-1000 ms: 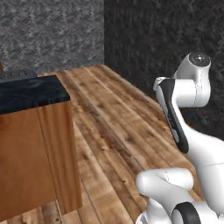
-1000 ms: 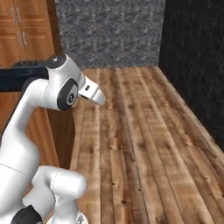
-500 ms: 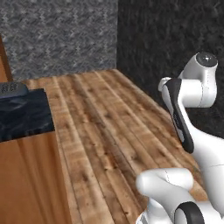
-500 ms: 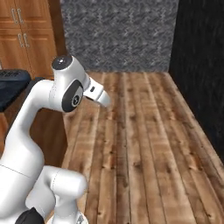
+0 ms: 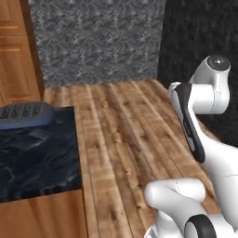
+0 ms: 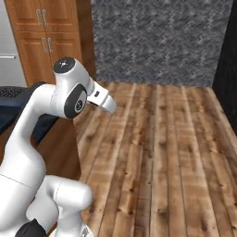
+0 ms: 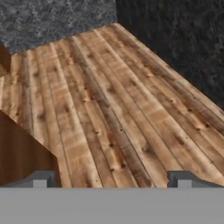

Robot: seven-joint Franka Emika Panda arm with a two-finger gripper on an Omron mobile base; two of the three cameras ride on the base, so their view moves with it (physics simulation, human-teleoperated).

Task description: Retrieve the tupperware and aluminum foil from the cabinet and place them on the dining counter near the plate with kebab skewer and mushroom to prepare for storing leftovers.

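My gripper (image 7: 111,180) is open in the hand view, its two grey fingertips (image 7: 39,179) far apart with nothing between them, looking down over bare plank floor (image 7: 113,100). Wooden cabinets (image 6: 44,32) with closed doors stand at the far left, and a cabinet side (image 5: 16,51) also appears in the left base view. A dark marble counter (image 5: 37,158) on a wooden base lies to the left of my arm (image 6: 69,95). The tupperware, the aluminum foil and the plate are out of view.
A flat dark grey ribbed object (image 5: 23,114) rests on the counter's far end. A grey stone wall (image 5: 93,37) closes the back, a black wall (image 5: 200,32) the right. A grey appliance front (image 6: 7,55) stands beside the cabinets. Open floor (image 6: 157,152) stretches ahead.
The whole picture has swung: the base has turned, bringing the cabinets and the counter top into view. The gripper has stayed open.
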